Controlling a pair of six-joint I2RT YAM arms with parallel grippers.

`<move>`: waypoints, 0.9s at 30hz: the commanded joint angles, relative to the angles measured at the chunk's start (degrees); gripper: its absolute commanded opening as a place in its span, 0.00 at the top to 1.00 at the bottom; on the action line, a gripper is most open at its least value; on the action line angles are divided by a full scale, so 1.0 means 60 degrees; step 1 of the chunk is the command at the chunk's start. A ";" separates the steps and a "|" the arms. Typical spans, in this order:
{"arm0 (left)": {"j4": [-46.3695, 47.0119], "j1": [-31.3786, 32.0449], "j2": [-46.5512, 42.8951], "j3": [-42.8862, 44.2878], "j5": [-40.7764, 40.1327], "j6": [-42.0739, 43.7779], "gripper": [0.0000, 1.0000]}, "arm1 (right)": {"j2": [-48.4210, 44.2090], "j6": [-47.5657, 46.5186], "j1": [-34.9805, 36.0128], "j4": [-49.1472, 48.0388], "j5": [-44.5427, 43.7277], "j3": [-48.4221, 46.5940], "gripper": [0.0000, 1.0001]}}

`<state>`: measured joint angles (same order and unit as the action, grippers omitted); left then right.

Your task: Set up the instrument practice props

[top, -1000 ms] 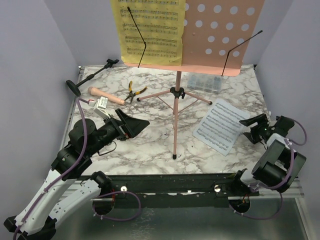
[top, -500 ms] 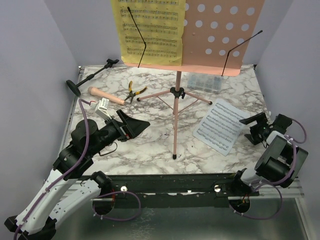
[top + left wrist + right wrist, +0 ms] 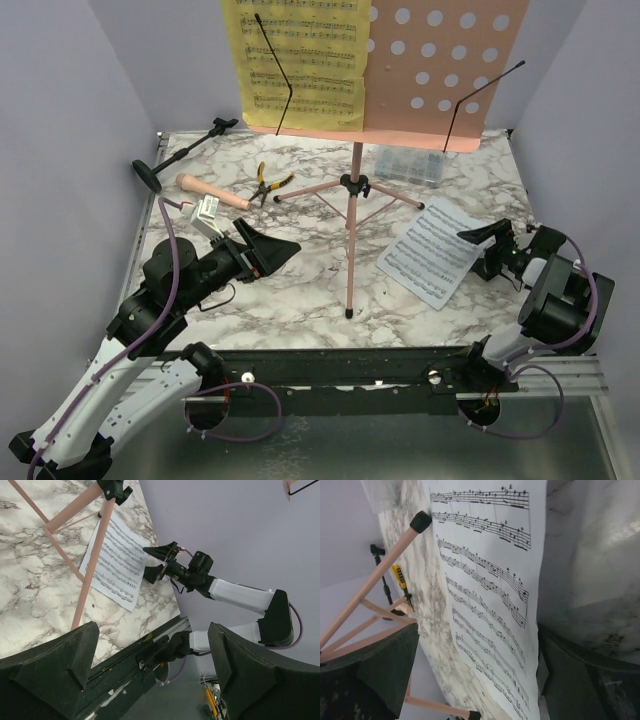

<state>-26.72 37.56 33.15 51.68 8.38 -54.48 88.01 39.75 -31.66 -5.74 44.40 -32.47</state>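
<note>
Progress: yellow sheet [image 3: 300, 60] up on music stand [image 3: 440, 70], upper centre | pending: white sheet [image 3: 430, 250], microphone [image 3: 212, 192], mic stand [image 3: 185, 150] lying on table [image 3: 300, 300] | left gripper [image 3: 272, 255], right gripper [image 3: 475, 252]: both spread, empty

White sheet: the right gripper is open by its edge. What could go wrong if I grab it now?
1. The white sheet is bowed, its near edge raised; the open right gripper may push or crumple it rather than pinch it.
2. The stand has a leg close beside the sheet; a sweep that way could knock the stand and shake its yellow sheet loose.
</note>
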 commanded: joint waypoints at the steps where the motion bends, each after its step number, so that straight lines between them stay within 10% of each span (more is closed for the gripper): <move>1: 0.0180 -0.0008 0.0048 0.0029 0.0244 -0.0119 0.01 | 0.0119 0.0736 0.0105 -0.1168 0.1073 0.0445 0.06; 13: 0.0233 -0.0015 0.0062 0.0073 0.0302 -0.0220 0.01 | -0.1105 0.1348 0.0367 -0.2538 -0.0224 0.1189 0.99; 21: 0.0240 -0.0008 0.0082 0.0026 0.0251 -0.0210 0.01 | -0.4458 -0.1380 0.2463 0.4305 -0.4836 -0.2454 1.00; 27: 0.0363 -0.0005 0.0268 0.0001 0.0171 -0.0149 0.01 | -0.4116 -0.1616 0.4114 0.6934 -0.2675 -0.4245 1.00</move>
<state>-26.00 37.56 33.91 51.68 8.62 -55.53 61.67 33.67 -13.17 17.32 24.84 -56.18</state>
